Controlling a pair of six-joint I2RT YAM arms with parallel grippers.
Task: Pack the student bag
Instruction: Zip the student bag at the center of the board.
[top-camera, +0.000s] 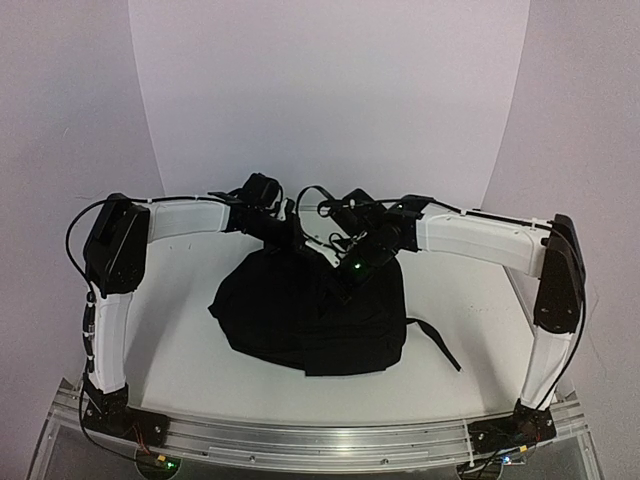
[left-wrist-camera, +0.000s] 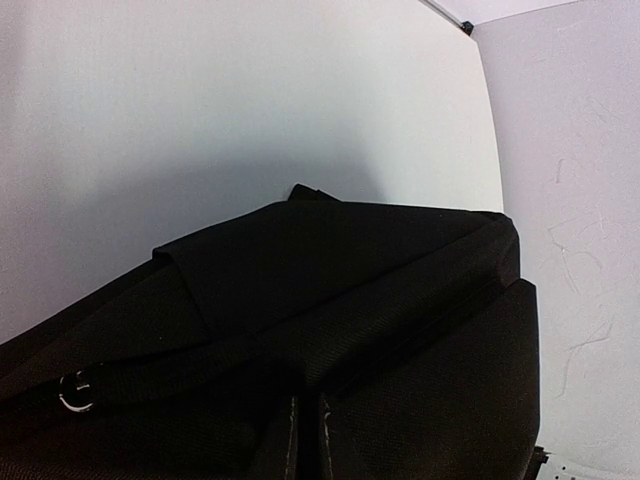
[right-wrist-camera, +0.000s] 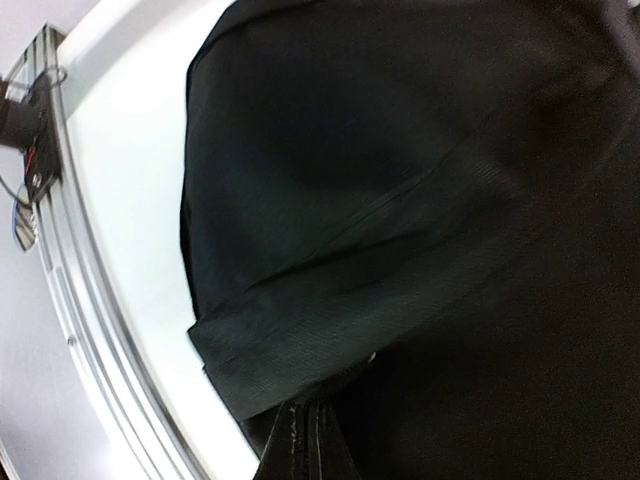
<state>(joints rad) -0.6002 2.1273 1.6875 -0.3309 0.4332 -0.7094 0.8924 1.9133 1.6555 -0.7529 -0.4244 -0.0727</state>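
Student bag (top-camera: 310, 315): black fabric, slumped on white table (top-camera: 180, 370), strap (top-camera: 440, 345) trailing | left fingers (left-wrist-camera: 335, 450): together | right fingers (right-wrist-camera: 285, 455): together

Black student bag (top-camera: 300, 315) on a white table (top-camera: 190, 370).

Left tool (left-wrist-camera: 307, 425) and right tool (right-wrist-camera: 308, 425) are closed, angled inward.

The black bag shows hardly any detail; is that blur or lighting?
Mostly lighting: top external view, the student bag is a featureless dark mass on the bright table; left wrist view, sharp enough to show its weave; right wrist view, softer, blurred toward the upper right.
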